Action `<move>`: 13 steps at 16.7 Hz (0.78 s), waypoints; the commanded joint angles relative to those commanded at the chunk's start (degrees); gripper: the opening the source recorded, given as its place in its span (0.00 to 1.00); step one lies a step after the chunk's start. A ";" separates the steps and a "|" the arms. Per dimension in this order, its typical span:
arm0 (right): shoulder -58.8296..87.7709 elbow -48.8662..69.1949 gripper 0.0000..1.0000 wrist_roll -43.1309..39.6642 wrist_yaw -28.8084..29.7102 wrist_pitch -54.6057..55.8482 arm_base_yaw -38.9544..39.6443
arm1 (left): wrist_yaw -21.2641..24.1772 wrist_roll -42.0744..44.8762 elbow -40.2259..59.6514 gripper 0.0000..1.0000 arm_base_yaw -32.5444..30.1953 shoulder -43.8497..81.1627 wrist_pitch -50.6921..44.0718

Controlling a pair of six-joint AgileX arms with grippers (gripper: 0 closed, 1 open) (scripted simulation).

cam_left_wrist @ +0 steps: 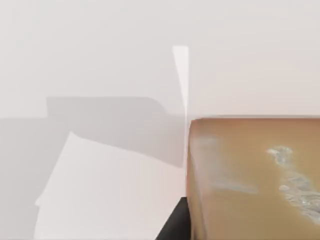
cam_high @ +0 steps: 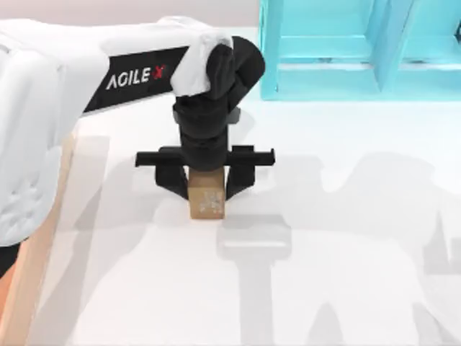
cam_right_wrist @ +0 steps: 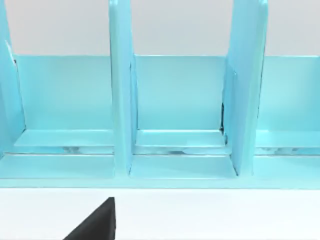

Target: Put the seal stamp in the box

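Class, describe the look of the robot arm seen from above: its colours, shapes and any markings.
The left arm has bulky, rounded white shells and a black panel with white AGILE lettering and a red X. Its wrist is black and cylindrical, ending in a black crossbar that carries the left claw, which has two black, tapering fingers.

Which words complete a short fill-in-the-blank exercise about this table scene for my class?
1. The left claw straddles the ____ seal stamp.
2. The stamp's speckled pattern is ____ in colour.
3. The shelf unit at the table's far edge is coloured ____.
4. The wooden box lies at the table's ____ edge.

Missing words: tan-brown; whitish; turquoise; left
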 joint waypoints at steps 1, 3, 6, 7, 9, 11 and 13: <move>0.00 0.00 1.00 0.00 0.00 0.00 0.00 | 0.00 0.00 0.00 0.25 0.00 0.00 0.00; 0.00 0.00 1.00 0.00 0.00 0.00 0.00 | 0.00 0.00 0.00 0.10 0.00 0.00 0.00; 0.00 0.00 1.00 0.00 0.00 0.00 0.00 | 0.00 0.00 0.00 0.00 0.00 0.00 0.00; 0.00 0.00 1.00 0.00 0.00 0.00 0.00 | 0.00 0.00 0.00 0.00 0.00 0.00 0.00; 0.00 0.00 1.00 0.00 0.00 0.00 0.00 | 0.00 0.00 0.00 0.00 0.00 0.00 0.00; 0.00 0.00 1.00 0.00 0.00 0.00 0.00 | 0.00 0.00 0.00 0.00 0.00 0.00 0.00; 0.00 0.00 1.00 0.00 0.00 0.00 0.00 | 0.02 0.06 0.06 0.00 0.01 -0.07 -0.02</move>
